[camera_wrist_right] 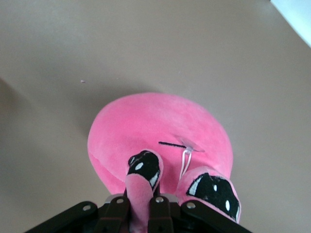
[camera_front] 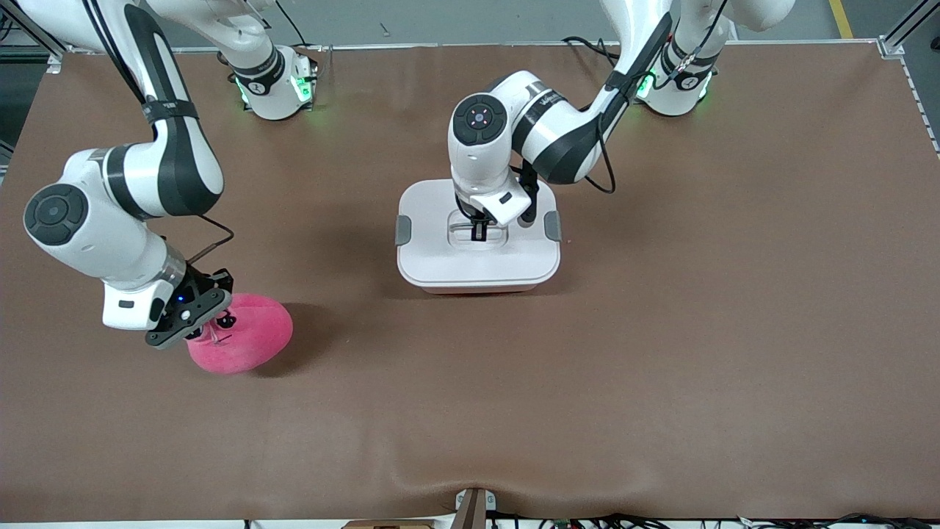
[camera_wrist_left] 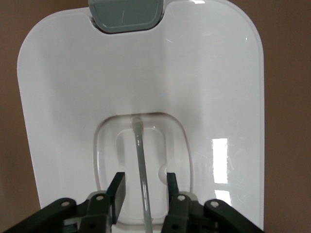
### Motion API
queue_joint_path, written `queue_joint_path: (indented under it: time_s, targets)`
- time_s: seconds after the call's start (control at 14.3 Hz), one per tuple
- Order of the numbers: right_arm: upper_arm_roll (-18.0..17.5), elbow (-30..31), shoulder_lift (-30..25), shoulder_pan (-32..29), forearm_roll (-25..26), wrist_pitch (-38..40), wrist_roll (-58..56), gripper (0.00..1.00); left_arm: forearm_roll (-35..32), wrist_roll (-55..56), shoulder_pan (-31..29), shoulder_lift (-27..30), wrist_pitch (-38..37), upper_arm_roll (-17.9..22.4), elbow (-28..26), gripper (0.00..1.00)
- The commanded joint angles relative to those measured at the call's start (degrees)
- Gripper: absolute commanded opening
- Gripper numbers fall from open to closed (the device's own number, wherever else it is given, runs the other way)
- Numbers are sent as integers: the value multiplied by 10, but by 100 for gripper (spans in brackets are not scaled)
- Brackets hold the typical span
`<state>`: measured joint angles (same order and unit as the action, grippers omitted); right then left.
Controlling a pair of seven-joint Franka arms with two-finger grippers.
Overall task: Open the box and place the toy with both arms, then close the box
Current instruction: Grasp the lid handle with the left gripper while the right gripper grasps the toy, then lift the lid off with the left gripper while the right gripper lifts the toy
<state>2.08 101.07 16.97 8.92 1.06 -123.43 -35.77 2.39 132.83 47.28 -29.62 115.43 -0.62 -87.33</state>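
Note:
The box (camera_front: 440, 257) stands in the middle of the table with its white lid (camera_wrist_left: 73, 97) on; the pink tub shows only as a thin strip under the lid. My left gripper (camera_front: 479, 229) is down in the lid's recessed centre. Its jaws stand open on either side of the thin handle bar (camera_wrist_left: 139, 150), not touching it, in the left wrist view (camera_wrist_left: 143, 187). The hot-pink toy (camera_front: 253, 338) lies toward the right arm's end, nearer the front camera than the box. My right gripper (camera_front: 209, 330) is shut on one of its eye stalks (camera_wrist_right: 141, 179).
Grey clips (camera_front: 403, 230) (camera_front: 552, 225) sit on the lid's two ends; one of them (camera_wrist_left: 126, 14) shows in the left wrist view. The brown table mat (camera_front: 661, 330) spreads wide around both things. A small fixture (camera_front: 474, 507) sits at the table's front edge.

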Motion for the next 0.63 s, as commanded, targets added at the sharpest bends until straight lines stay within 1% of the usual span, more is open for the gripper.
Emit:
queue_joint_path:
  time_s: [0.0, 0.14, 0.21, 0.49, 0.56]
  targets:
    - [3, -3, -16, 21, 27, 6, -27, 0, -8, 7, 3, 5, 4, -1, -10, 52]
    - [3, -5, -27, 29, 28, 6, -67, 0, -8, 7, 4, 3, 7, -1, -10, 35]
    - [2, -9, -33, 32, 32, 6, -91, 0, -8, 7, 5, 3, 7, -1, -11, 30]
    - [2, -29, -40, 33, 35, 6, -215, 0, -7, 12, 5, 5, 3, -3, -11, 15]
    - [3, -30, -40, 32, 35, 6, -242, 0, -7, 12, 4, 6, 2, -10, -11, 8]
